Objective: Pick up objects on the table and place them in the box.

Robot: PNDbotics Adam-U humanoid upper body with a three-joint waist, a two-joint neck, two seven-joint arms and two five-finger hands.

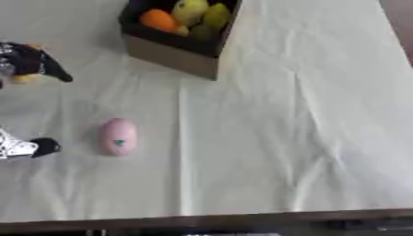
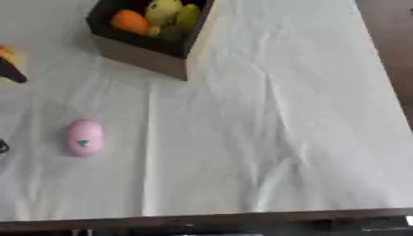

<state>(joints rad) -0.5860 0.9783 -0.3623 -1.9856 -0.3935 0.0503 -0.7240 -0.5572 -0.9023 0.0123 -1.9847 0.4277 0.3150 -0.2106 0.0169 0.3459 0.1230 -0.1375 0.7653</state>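
A cardboard box [image 1: 174, 59] with a dark inside stands at the back, left of centre. It holds an orange fruit [image 1: 158, 20] and yellow-green fruits [image 1: 202, 14]. A pink oval thing [image 1: 119, 136] with a small teal mark lies flat on the white cloth at the front left. My left hand [image 1: 28, 62] shows at the left edge, well behind the pink thing and left of the box. Its black fingers are open in front of a yellow and orange thing [image 1: 24, 79], most of which is hidden. My right hand is out of sight.
A black and white part [image 1: 28, 147] pokes in at the left edge, just left of the pink thing; I cannot make out what it is. The creased white cloth [image 1: 306, 129] covers the table, whose dark front edge [image 1: 242, 219] runs along the bottom.
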